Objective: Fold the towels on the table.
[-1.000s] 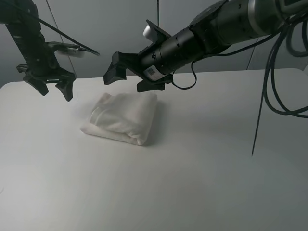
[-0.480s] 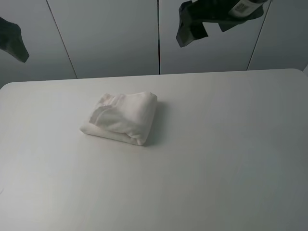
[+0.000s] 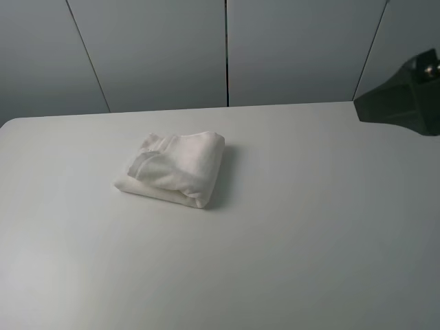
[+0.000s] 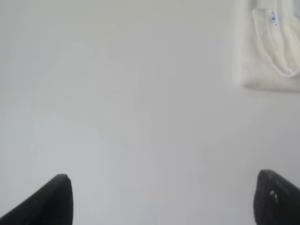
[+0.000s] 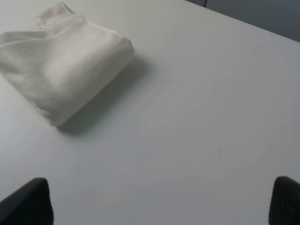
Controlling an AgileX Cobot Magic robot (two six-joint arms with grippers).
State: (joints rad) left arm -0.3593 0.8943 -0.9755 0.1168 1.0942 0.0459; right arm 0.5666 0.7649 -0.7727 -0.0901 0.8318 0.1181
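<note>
1. Towel [image 3: 173, 169] sits on the table [image 3: 289, 227], left of centre in the high view, nearer the far edge than the near one. Nothing touches it.
2. It's a compact multi-layer bundle: rounded fold edge on one side, border band and stacked layer edges showing on the other. Looks folded already, judging by thickness & tidy outline, so the task is prob. done or nearly so.
3. Left wrist view catches only a corner of it, w/ a small label printed in blue-ish marks; rest is bare tabletop.
4. Left gripper [image 4: 159, 199]: fingertips wide apart at frame edges, nothing between them, well clear of the towel.
5. Right gripper [image 5: 161, 201]: jaws spread fully too, empty, towel lying apart from it and in full sight.
6. Dark shape [image 3: 405, 103] at the high view's right edge is prob. part of the right arm, still moving away from the towel.
7. Both pincers empty & away fits a bundle left to rest on its own.
</note>
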